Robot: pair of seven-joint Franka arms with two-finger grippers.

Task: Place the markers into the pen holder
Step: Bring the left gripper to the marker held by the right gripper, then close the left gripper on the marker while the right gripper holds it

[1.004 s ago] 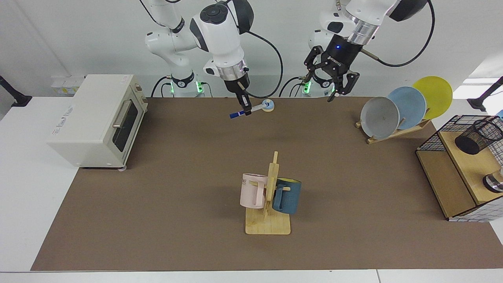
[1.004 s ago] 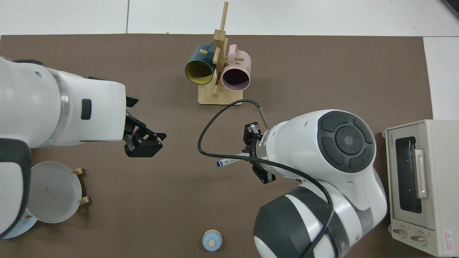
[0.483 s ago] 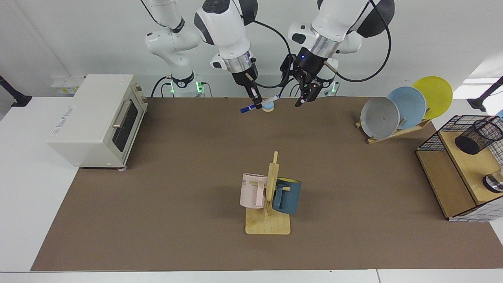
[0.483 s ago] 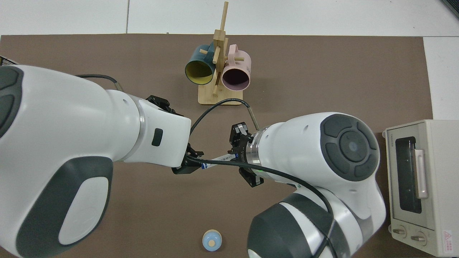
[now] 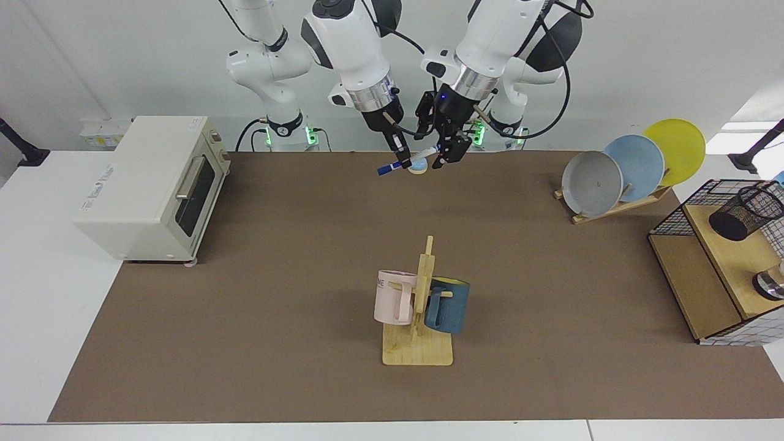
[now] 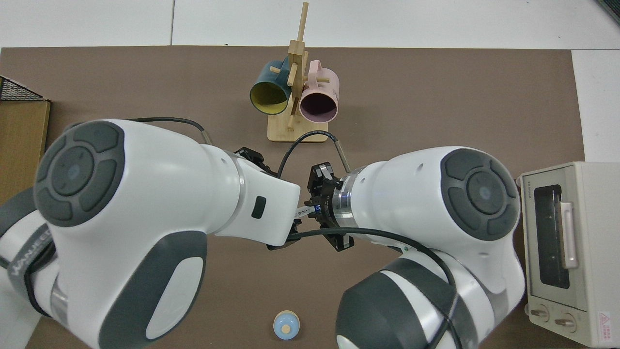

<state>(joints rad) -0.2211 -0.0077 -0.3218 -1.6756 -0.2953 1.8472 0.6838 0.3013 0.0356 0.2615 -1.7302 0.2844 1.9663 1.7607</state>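
A white marker (image 5: 409,160) with a blue cap hangs slanted above the back of the brown mat, and my right gripper (image 5: 401,162) is shut on its middle. My left gripper (image 5: 446,154) has reached across to the marker's upper end, with its fingers open around that tip. From above, only a short piece of the marker (image 6: 306,210) shows between the two wrists; the right gripper (image 6: 322,208) is at it. The left gripper's fingers are hidden under its arm there. The black mesh pen holder (image 5: 744,211) lies tilted in the wire basket (image 5: 670,223) at the far right.
A toaster oven (image 5: 150,187) stands at the left. A wooden mug rack (image 5: 419,306) with a pink and a blue mug is at centre front. A plate rack (image 5: 618,174) holds three plates. A small blue round object (image 5: 419,166) lies at the back edge of the mat, behind the marker. A silver container (image 5: 770,285) is by the basket.
My left arm has swung across from near the plates to the marker's upper end. My right gripper, still holding the marker, has moved slightly towards it.
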